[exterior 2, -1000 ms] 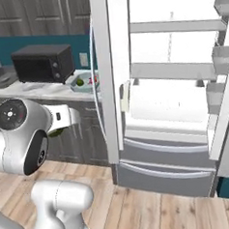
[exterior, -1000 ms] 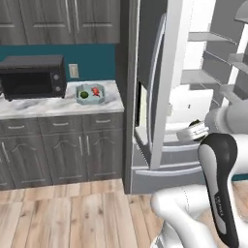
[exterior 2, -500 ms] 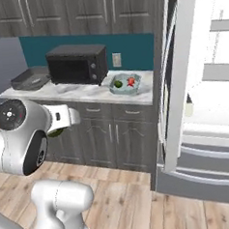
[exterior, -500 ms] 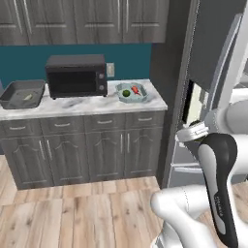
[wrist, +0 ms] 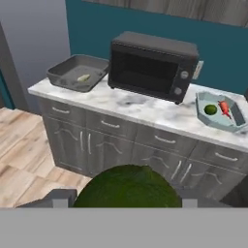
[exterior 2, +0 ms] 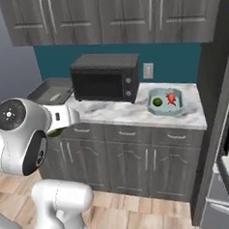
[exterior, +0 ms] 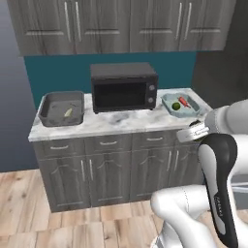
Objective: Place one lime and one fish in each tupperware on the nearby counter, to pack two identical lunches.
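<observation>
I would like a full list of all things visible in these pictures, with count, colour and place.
Counter: one, white-grey marble, over dark grey cabinets.
Microwave: one, black, mid-counter.
Grey tupperware: one, dark grey, at the counter's left end.
Teal tupperware: one, pale teal, at the counter's right end.
Limes: two, dark green; one in the teal tupperware, one between the pincer's fingers.
Fish: two; red-orange in teal tupperware, cream in grey tupperware.
Pincer: one, shut on a lime.

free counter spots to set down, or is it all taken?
Bare marble in front of the microwave, running along the counter front edge between the grey tupperware and the teal tupperware. Narrow gaps either side of the microwave. The teal one is crowded: lime and red fish.
</observation>
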